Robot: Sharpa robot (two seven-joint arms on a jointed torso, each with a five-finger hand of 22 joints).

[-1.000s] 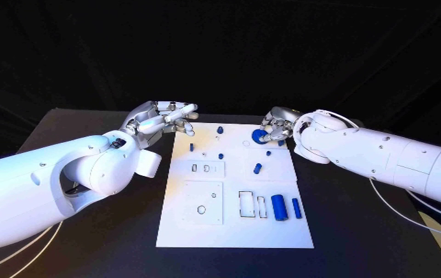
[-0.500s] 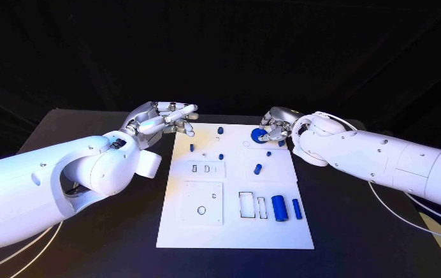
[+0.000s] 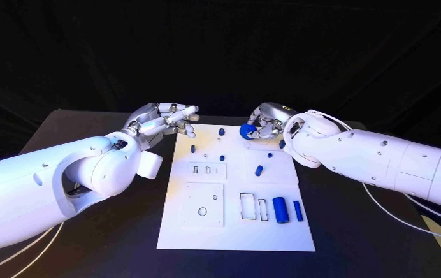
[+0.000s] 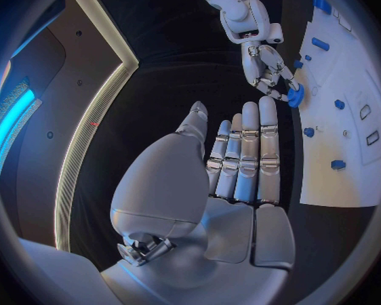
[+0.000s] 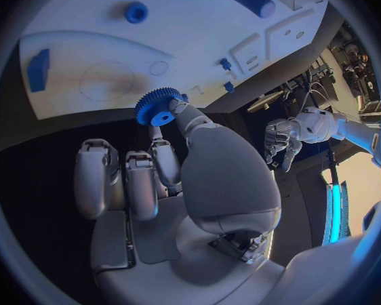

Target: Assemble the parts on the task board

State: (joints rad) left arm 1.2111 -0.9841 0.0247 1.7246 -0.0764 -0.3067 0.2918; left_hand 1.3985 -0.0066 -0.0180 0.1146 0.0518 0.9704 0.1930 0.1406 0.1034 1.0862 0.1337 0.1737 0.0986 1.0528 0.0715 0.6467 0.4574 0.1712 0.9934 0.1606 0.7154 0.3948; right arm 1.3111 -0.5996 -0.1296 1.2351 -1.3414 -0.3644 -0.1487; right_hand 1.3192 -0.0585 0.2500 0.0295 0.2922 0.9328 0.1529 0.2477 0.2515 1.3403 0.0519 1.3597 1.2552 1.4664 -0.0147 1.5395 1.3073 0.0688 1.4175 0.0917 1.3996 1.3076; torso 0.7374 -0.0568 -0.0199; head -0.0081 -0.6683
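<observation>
right hand (image 3: 264,122) pinching blue gear (image 5: 159,106) above task board (image 3: 235,227), left hand (image 3: 166,120) beside it

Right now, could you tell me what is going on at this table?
The right hand pinches a blue gear in its fingers above the far end of the white task board. The left hand hovers empty beside the board's far left corner. Other blue parts, including a large cylinder, lie on the board.
</observation>
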